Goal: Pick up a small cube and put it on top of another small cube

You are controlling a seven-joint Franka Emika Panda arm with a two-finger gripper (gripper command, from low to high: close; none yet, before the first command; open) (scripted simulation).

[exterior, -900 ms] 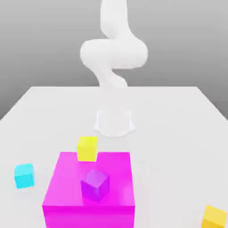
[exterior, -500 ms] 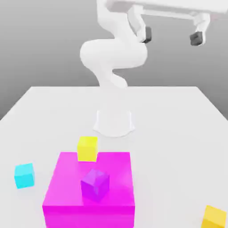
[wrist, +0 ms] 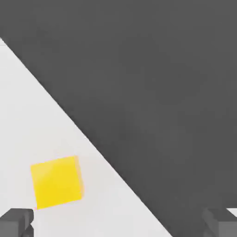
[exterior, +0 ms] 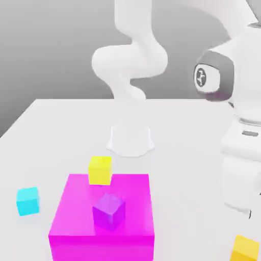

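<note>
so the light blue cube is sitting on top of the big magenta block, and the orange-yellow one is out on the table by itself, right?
Not quite: the exterior view shows the light blue cube on the table, beside the magenta block. The orange-yellow cube is indeed on the table by itself.

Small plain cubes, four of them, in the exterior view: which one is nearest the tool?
The amber cube, at the exterior view's lower right, below the tool; the cyan, lemon-yellow and purple cubes all lie farther left.
</note>
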